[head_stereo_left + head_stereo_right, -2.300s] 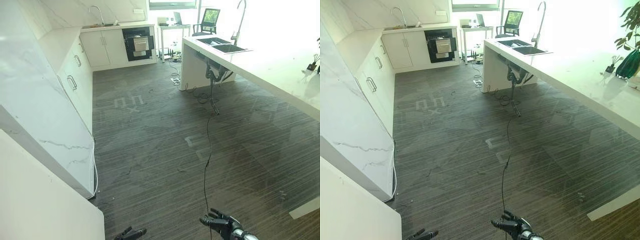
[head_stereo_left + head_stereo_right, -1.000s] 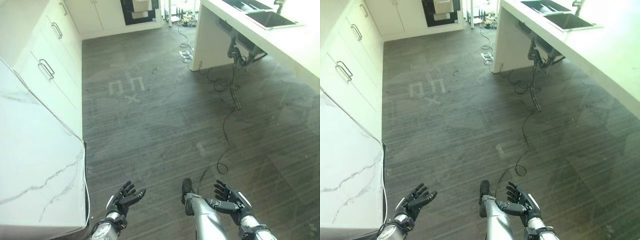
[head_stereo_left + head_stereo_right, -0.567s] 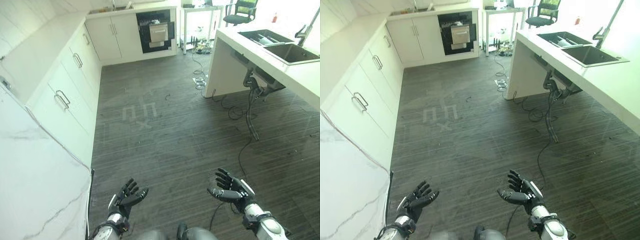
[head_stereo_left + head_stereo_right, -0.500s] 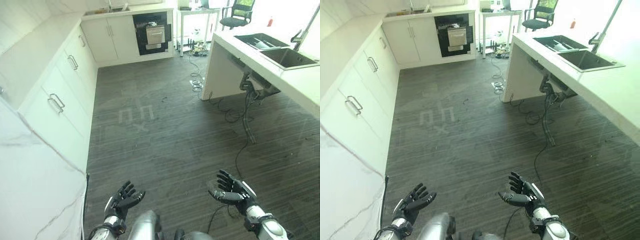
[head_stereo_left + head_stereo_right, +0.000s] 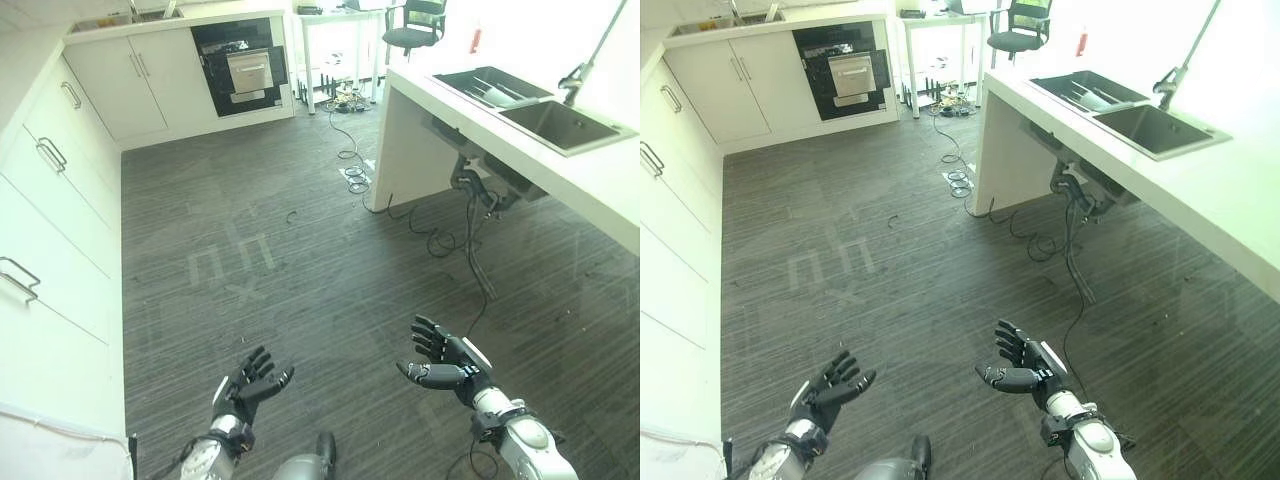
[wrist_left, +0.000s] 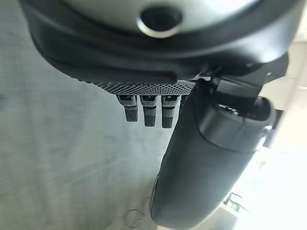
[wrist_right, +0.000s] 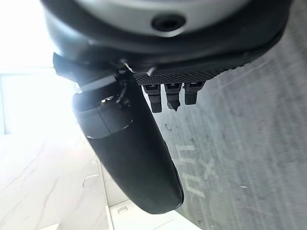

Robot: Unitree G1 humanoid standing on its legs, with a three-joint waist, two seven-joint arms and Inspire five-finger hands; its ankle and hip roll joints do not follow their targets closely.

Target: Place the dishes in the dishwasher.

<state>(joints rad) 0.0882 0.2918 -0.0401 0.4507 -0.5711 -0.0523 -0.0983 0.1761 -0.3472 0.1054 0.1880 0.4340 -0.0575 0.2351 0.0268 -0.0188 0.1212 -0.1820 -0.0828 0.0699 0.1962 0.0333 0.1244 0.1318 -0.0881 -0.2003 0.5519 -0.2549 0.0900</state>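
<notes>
1. The left robot hand (image 5: pixel 245 385) hangs over the dark striped floor (image 5: pixel 300 290), fingers spread and straight, grasping nothing.
2. The right robot hand (image 5: pixel 445 362) is raised beside it, well apart, palm turned inward, fingers loose and empty; its back bears a white cover.
3. The dishwasher (image 5: pixel 243 68), a dark opening with a pale front panel, is built into the white cabinets (image 5: pixel 125 85) against the far wall, well away from both hands.
4. Dishes (image 5: pixel 1092 95) appear to lie in the farther basin of the double sink (image 5: pixel 1125 115), set into the white island surface (image 5: pixel 1200 190) on the right; they are too small to make out further.
5. A tall tap (image 5: pixel 1175 65) rises at the far edge of that surface, behind the sink.
6. Pale tape marks (image 5: pixel 230 265) lie on the floor between the cabinets and the island.
7. A dark office chair (image 5: pixel 415 20) stands by a small white table (image 5: pixel 335 15) near the far wall.
</notes>
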